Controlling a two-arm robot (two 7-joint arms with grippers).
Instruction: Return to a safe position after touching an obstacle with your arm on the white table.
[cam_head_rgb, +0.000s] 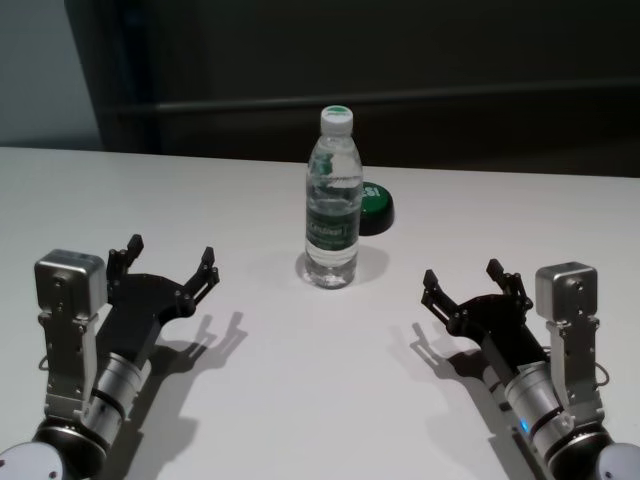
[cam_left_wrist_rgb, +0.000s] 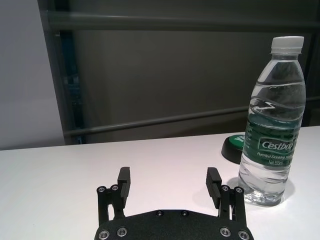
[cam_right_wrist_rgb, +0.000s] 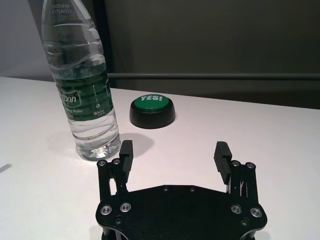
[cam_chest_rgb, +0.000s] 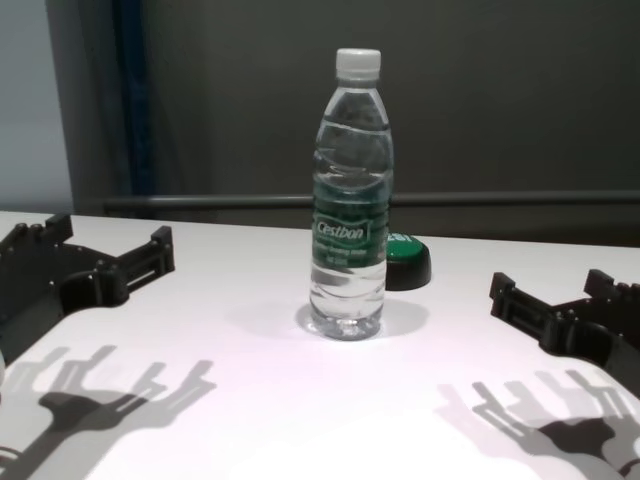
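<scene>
The obstacle, a clear water bottle (cam_head_rgb: 332, 200) with a white cap and dark green label, stands upright mid-table on the white table (cam_head_rgb: 300, 400). It also shows in the left wrist view (cam_left_wrist_rgb: 272, 125), the right wrist view (cam_right_wrist_rgb: 82, 85) and the chest view (cam_chest_rgb: 350, 200). My left gripper (cam_head_rgb: 168, 262) is open and empty, low at the near left, well apart from the bottle. My right gripper (cam_head_rgb: 462, 280) is open and empty at the near right, also apart from it. Each shows open in its own wrist view: left (cam_left_wrist_rgb: 170, 182), right (cam_right_wrist_rgb: 175, 156).
A low black puck with a green top (cam_head_rgb: 376, 205) sits just behind and to the right of the bottle, marked "YES!" in the right wrist view (cam_right_wrist_rgb: 152, 110). A dark wall with a rail runs behind the table's far edge.
</scene>
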